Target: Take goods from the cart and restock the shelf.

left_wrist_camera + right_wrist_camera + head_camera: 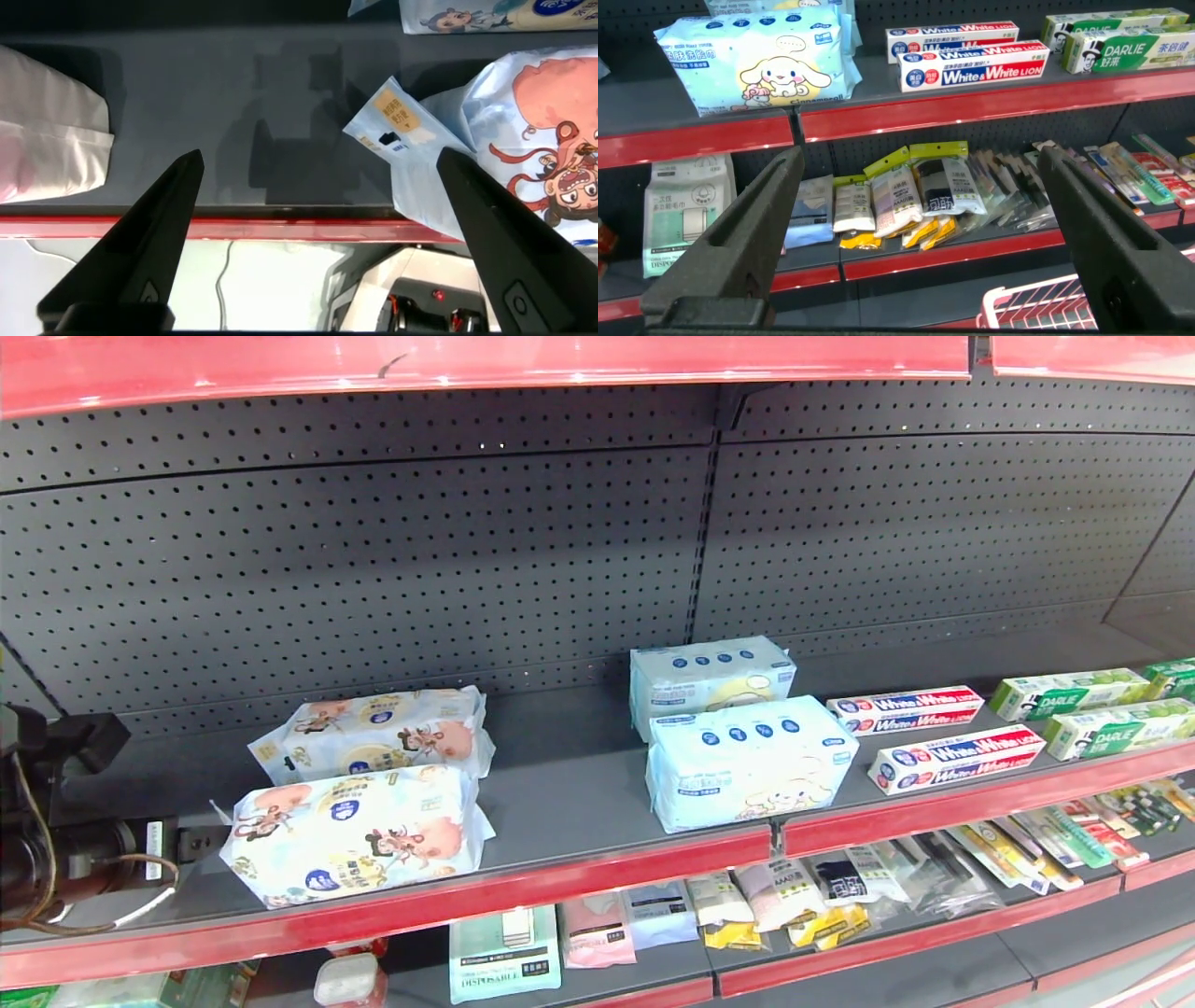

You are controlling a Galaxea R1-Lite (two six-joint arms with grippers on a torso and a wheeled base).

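Cart rim (1027,301) near and below the right pincer (920,151), wide open and empty; left pincer (320,154), equally spread and empty, farther off over the shelf (280,93) beside a wipes pack (523,140)

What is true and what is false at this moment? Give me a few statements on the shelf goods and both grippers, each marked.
1. The left gripper is open and holds nothing. True.
2. The right gripper is shut on a pack. False: it is open and empty.
3. The red and white toothpaste boxes lie between the pale blue packs and the green boxes. True.
4. There is just one cartoon-printed pack. False: two cartoon-printed packs lie one behind the other on the shelf.
5. Small packets lie on the lower shelf. True.
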